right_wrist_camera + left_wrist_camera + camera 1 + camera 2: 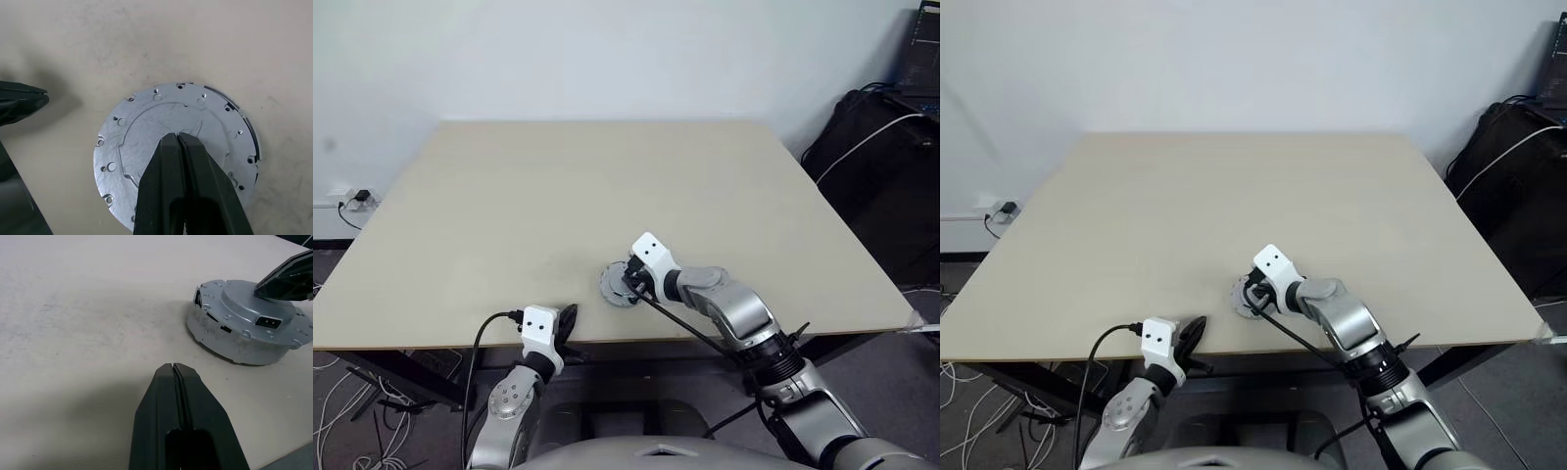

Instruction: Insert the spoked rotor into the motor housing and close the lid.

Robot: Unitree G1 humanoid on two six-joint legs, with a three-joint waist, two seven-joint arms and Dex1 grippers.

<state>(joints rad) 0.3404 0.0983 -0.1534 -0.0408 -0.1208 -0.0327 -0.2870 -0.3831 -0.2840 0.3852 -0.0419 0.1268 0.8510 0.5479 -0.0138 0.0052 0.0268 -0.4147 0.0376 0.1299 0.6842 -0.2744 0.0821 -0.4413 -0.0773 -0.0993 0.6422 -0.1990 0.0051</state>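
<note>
The silver lid (142, 127), a flat round disc with small holes round its rim, lies on top of the round motor housing (230, 345) near the table's front edge. Together they form one low silver drum (615, 284). My right gripper (177, 134) is shut, and its tips rest on the middle of the lid from above. My left gripper (173, 366) is shut with nothing in it. It lies low at the front edge (570, 313), a short way left of the drum and apart from it. The spoked rotor is hidden.
The beige table (607, 176) stretches wide and bare behind the drum. A black bag with white cables (871, 157) stands on the floor off the right edge. A wall socket with a plug (357, 199) is at the far left.
</note>
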